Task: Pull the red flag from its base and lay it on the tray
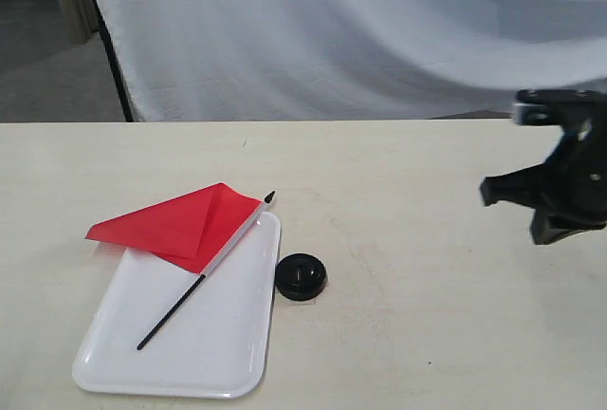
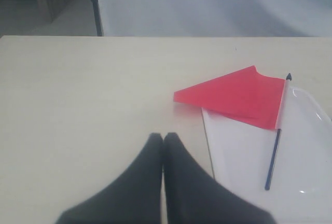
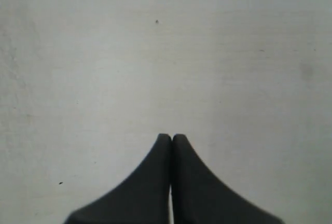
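You have one red flag (image 1: 190, 225), and it lies flat on the one tray (image 1: 237, 358), off its stand. Its cloth is bright red and smooth, folded into a rough triangle that spills past the tray's far left rim onto the worktop (image 1: 427, 325). Its thin black pole (image 1: 174, 312) lies slantwise across the tray, with the pointed tip just past the far corner. The tray is glossy white plastic, rectangular, with rounded corners and a low rim. One base (image 1: 301, 276), a small round black disc, sits on the worktop just beside the tray's right edge.

You have two tools, both black with tapered fingers. The left tool (image 2: 163, 138) is pressed together on nothing, near the tray. The right tool (image 3: 172, 138) is likewise pressed together and empty, over bare pale worktop well apart from the tray. One wrinkled white sheet (image 1: 379, 30) hangs behind.
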{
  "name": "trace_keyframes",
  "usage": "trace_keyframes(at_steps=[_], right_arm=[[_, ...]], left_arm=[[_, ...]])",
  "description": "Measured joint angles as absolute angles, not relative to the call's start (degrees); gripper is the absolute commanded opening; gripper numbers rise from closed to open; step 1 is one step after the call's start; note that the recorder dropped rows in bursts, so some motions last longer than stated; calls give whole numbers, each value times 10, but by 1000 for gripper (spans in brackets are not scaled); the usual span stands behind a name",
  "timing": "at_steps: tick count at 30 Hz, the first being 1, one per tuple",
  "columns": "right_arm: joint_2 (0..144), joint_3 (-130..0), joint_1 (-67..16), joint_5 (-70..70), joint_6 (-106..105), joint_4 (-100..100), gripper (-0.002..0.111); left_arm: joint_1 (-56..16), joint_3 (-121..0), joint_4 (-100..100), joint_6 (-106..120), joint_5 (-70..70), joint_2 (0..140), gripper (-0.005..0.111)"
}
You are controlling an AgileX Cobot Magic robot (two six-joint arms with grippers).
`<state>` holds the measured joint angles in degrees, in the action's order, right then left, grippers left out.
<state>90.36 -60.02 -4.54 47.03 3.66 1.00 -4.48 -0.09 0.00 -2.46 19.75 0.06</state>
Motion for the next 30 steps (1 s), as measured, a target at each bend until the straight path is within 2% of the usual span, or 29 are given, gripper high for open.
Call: trace_keyframes(at_steps=[5,12,18,30], right_arm=[[791,-555,45,467,-4,17,-1],[684,-530,82,462,-19,-9,-1],[586,-469,42,370,-42,-13,-1],[267,-263,-56,104,-49,0,-1]], left_arm=[[-45,-1,0,-25,198,1,0],[-45,-1,0,-25,198,1,0],[-45,-1,0,-25,198,1,0],[-45,-1,0,-25,198,1,0]])
